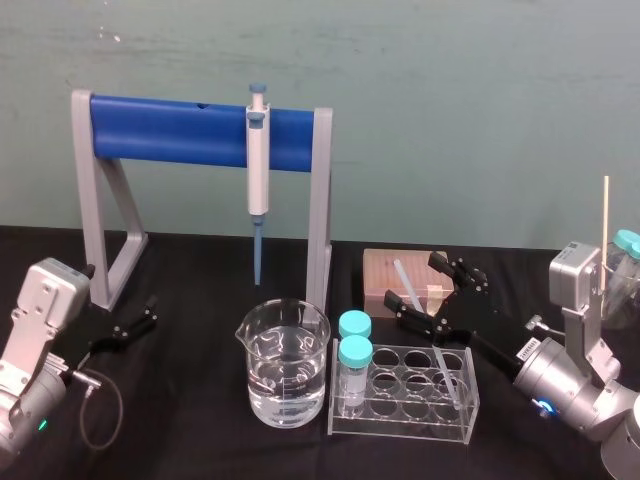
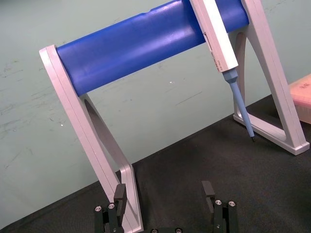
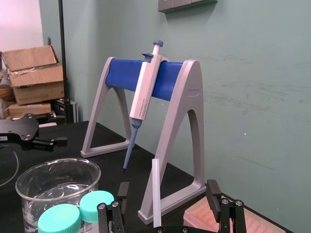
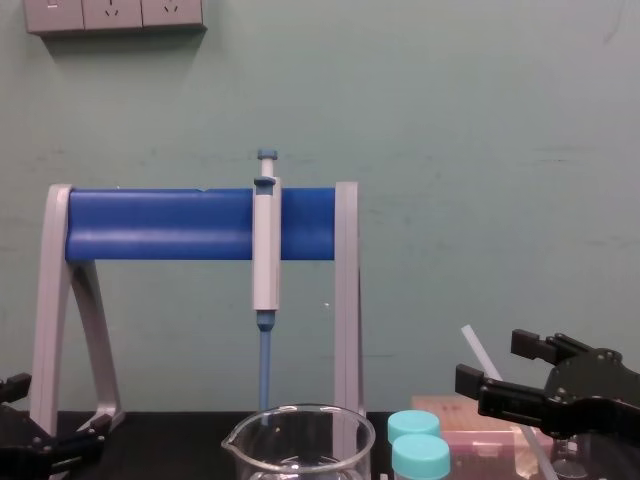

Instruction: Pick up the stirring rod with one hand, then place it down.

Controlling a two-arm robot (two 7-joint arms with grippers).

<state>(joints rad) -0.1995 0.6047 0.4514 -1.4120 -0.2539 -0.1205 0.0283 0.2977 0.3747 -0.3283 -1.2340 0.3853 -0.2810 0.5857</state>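
Note:
The stirring rod [image 1: 404, 276] is a thin translucent white stick that leans tilted, its lower end down in the clear tube rack [image 1: 470, 412]. My right gripper [image 1: 432, 293] is open around the rod's middle. In the right wrist view the rod [image 3: 156, 194] stands free between the fingers [image 3: 212, 189], touching neither. The chest view shows its top end [image 4: 478, 353] sticking up beside the right gripper [image 4: 500, 365]. My left gripper [image 1: 135, 325] is open and idle at the left of the table, near the stand's foot [image 2: 131, 204].
A glass beaker [image 1: 285, 365] of water stands left of the rack, which holds two teal-capped vials [image 1: 354, 352]. Behind them a grey-white pipette [image 1: 258, 165] hangs on a grey stand with a blue bar [image 1: 170, 130]. A pinkish box [image 1: 385, 272] lies behind the right gripper.

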